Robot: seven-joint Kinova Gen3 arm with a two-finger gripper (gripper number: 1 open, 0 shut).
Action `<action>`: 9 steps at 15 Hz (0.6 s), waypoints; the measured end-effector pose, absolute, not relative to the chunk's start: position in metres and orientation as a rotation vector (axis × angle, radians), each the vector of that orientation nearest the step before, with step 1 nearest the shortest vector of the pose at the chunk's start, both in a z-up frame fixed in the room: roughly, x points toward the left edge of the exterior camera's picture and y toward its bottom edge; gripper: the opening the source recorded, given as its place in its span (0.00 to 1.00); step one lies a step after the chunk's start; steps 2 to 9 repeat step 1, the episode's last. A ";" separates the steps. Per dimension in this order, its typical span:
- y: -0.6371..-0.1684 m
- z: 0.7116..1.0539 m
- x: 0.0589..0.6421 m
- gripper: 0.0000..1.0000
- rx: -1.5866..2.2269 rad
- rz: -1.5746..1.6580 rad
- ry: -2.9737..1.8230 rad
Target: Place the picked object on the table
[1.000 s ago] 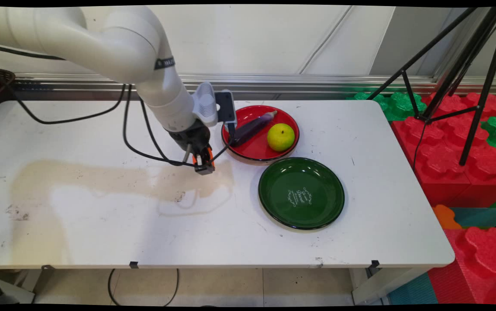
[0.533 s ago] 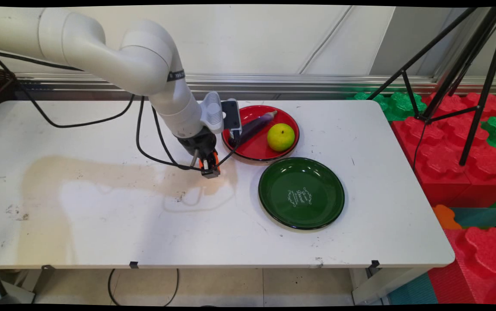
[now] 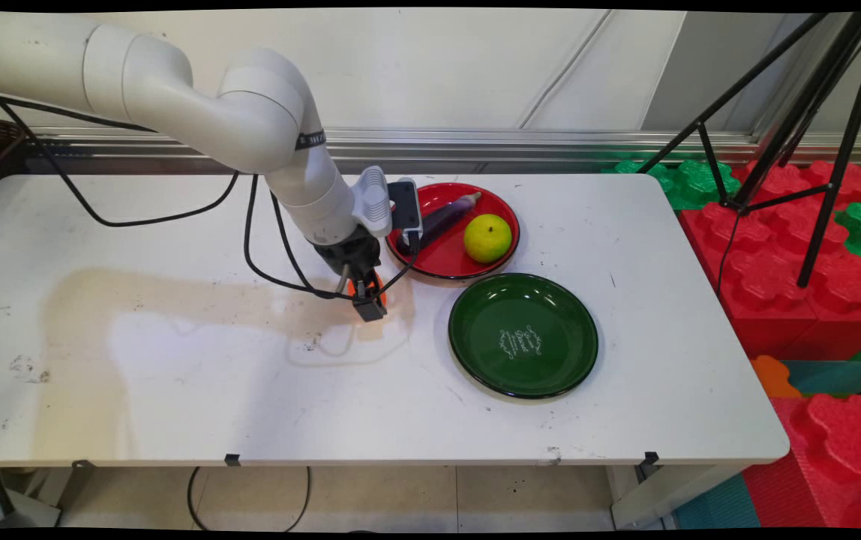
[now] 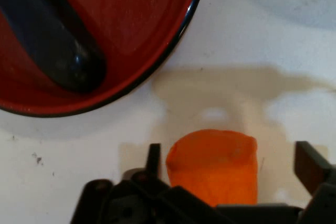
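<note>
My gripper [image 3: 367, 306] is down at the table [image 3: 175, 390], just left of the red plate [image 3: 442, 271]. A stubby orange piece [image 3: 379, 288] sits between its fingers. In the hand view the orange piece [image 4: 212, 166] lies by the left finger [image 4: 154, 156], and a strip of bare table separates it from the right finger [image 4: 308, 165], so the gripper [image 4: 231, 157] is open. The red plate [image 4: 131, 24] holds a dark purple eggplant [image 3: 442, 216] [image 4: 50, 40] and a yellow-green round fruit [image 3: 487, 238].
A green plate [image 3: 475, 304] with nothing on it lies in front of the red one, right of the gripper. Black cables [image 3: 265, 255] hang from the arm. A tripod [image 3: 813, 150] and red and green foam blocks [image 3: 775, 262] stand beyond the table's right end.
The gripper has moved a little to the right and down toward the table, and the orange piece went along with it. The plates and their contents have not moved.
</note>
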State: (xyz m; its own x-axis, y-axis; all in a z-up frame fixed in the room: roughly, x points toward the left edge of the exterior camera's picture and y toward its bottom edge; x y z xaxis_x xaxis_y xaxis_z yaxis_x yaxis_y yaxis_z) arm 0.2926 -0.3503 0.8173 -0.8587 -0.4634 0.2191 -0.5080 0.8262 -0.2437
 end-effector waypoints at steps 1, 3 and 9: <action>-0.351 0.816 0.293 1.00 0.761 0.440 -2.856; -0.351 0.816 0.293 1.00 0.761 0.440 -2.856; -0.351 0.816 0.293 1.00 0.761 0.440 -2.856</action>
